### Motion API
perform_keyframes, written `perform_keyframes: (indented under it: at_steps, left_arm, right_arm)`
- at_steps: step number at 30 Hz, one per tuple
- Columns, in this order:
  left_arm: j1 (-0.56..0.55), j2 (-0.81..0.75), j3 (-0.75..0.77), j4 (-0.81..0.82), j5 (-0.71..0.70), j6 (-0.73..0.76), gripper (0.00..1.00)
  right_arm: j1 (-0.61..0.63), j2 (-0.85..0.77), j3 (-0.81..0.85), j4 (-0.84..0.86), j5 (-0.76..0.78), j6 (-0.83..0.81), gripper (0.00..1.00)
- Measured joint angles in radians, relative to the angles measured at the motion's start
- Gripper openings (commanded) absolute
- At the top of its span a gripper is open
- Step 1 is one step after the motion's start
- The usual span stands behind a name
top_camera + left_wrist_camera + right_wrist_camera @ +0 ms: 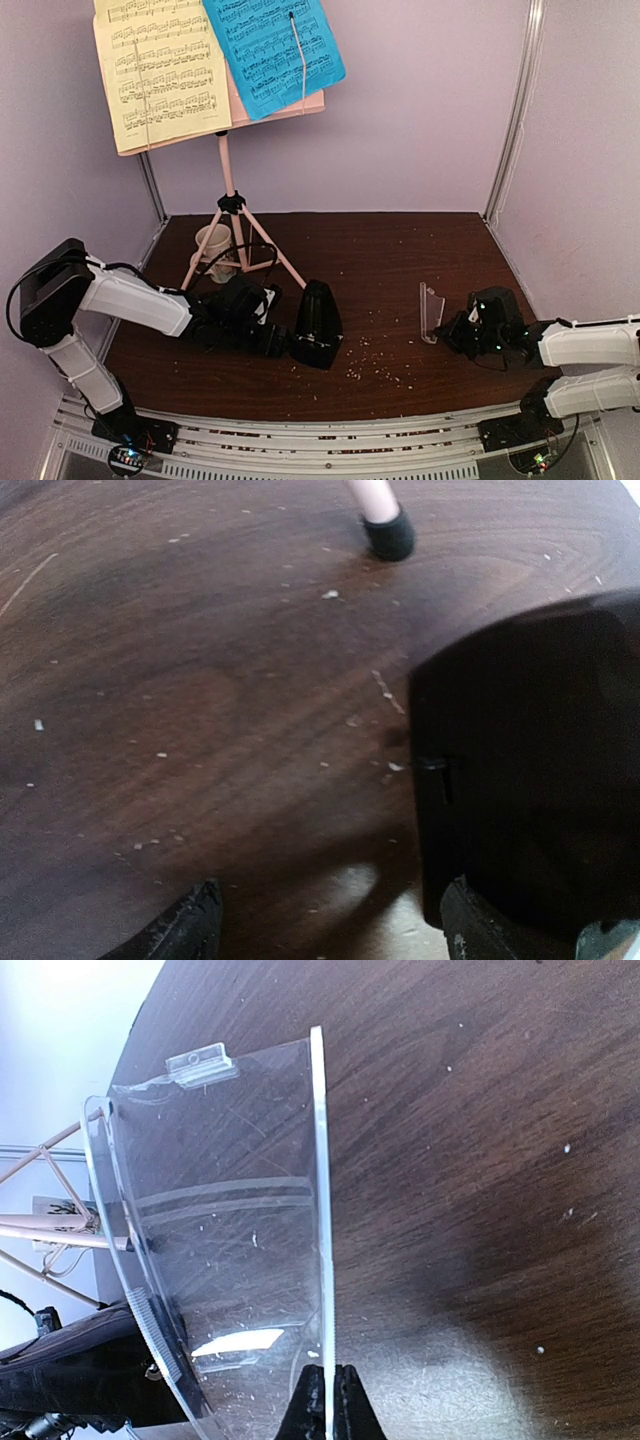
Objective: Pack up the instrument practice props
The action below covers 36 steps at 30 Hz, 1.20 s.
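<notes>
The pink music stand (228, 160) stands at the back left on tripod legs and holds a yellow page (160, 70) and a blue page (270, 50). The black pyramid metronome (317, 322) sits on the table; it fills the right of the left wrist view (530, 770). My left gripper (277, 338) is open just left of the metronome, its right finger (480, 930) against the metronome's base. My right gripper (452, 328) is shut on the edge of the clear plastic cover (430, 310), which shows upright in the right wrist view (230, 1230).
A beige mug (213, 243) sits between the tripod legs. One stand foot (390, 535) shows in the left wrist view. Pale crumbs (375, 365) are scattered over the dark wood table (400, 255). Purple walls close the back and sides.
</notes>
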State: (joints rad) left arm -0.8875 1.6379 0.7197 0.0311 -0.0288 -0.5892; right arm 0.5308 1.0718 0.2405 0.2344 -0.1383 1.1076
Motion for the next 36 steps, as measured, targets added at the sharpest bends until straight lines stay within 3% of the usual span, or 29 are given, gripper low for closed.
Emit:
perform_keyframes:
  at_steps: [20, 25, 30, 36]
  left_arm:
    - [-0.088, -0.010, 0.046, 0.022, 0.018, -0.041, 0.80]
    - [-0.089, -0.219, -0.014, 0.003, -0.077, -0.037, 0.83]
    - [-0.089, -0.484, -0.006, -0.042, -0.150, 0.013, 0.84]
    - [-0.089, -0.619, 0.108, -0.132, -0.096, 0.117, 0.84]
  right_arm:
    - [0.000, -0.007, 0.031, -0.025, 0.022, -0.017, 0.00]
    - [0.000, -0.096, 0.098, -0.098, -0.007, -0.096, 0.00]
    - [0.006, -0.188, 0.273, -0.205, -0.122, -0.214, 0.00]
    - [0.127, -0.127, 0.496, -0.426, -0.278, -0.337, 0.00]
